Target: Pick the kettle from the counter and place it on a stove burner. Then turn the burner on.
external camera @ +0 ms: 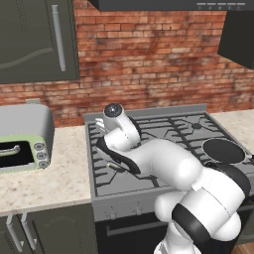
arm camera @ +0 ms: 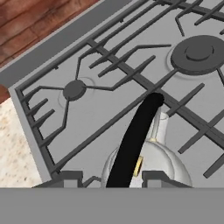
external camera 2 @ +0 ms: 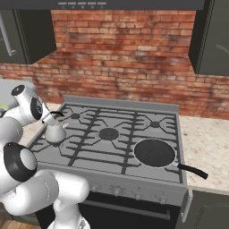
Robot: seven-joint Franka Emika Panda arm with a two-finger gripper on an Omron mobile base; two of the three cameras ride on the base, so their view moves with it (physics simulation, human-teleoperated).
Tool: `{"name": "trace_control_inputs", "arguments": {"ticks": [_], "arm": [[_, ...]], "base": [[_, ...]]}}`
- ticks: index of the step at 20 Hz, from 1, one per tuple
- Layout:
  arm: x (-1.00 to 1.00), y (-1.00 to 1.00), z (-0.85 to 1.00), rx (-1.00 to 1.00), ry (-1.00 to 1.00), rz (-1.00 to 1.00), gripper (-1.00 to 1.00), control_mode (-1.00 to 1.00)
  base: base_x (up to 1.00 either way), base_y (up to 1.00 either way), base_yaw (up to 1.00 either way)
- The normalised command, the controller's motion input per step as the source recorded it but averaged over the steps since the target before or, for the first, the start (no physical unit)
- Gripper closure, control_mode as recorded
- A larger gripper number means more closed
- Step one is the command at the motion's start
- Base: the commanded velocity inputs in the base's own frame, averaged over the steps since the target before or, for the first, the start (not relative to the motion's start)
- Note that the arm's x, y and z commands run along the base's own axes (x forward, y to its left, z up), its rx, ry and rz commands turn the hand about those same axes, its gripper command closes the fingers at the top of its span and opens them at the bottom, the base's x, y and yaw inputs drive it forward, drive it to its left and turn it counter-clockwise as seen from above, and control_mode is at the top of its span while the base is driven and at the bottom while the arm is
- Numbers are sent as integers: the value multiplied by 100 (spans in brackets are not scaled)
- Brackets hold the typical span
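Observation:
The silver-grey kettle (external camera 2: pixel 55 132) (arm camera: pixel 164 164) stands upright on the grate at the front-left of the stovetop (external camera 2: pixel 89 154). Its black arched handle (arm camera: pixel 133 140) runs up between my two fingertips. My gripper (arm camera: pixel 114 177) (external camera 2: pixel 48 119) hovers just above the kettle, open, with a visible gap between the left fingertip (arm camera: pixel 70 177) and the handle. A small round burner cap (arm camera: pixel 74 89) (external camera 2: pixel 75 116) with radiating prongs lies beyond the kettle at the back left. Whatever is directly under the kettle is hidden. The beige counter (external camera: pixel 54 173) stretches left of the stove.
A larger ringed burner (arm camera: pixel 197 53) (external camera 2: pixel 108 133) sits mid-stove. A flat black round pan (external camera 2: pixel 154 153) covers the front right, its handle sticking out over the edge. A green-fronted toaster oven (external camera: pixel 22 141) stands on the left counter. Knobs (external camera 2: pixel 116 191) line the stove front. A brick wall rises behind.

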Motion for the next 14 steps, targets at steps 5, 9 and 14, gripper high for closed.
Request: {"name": "trace_control_inputs", "arguments": {"ticks": [5,9,14], "arm": [[0,0,4,0,0,0,-100,-100],[0,7,32,0,0,0,-100,-100],[-23,0,11,0,0,0,-100,-100]], "base": [[0,0,0],[0,0,0],[0,0,0]]}}
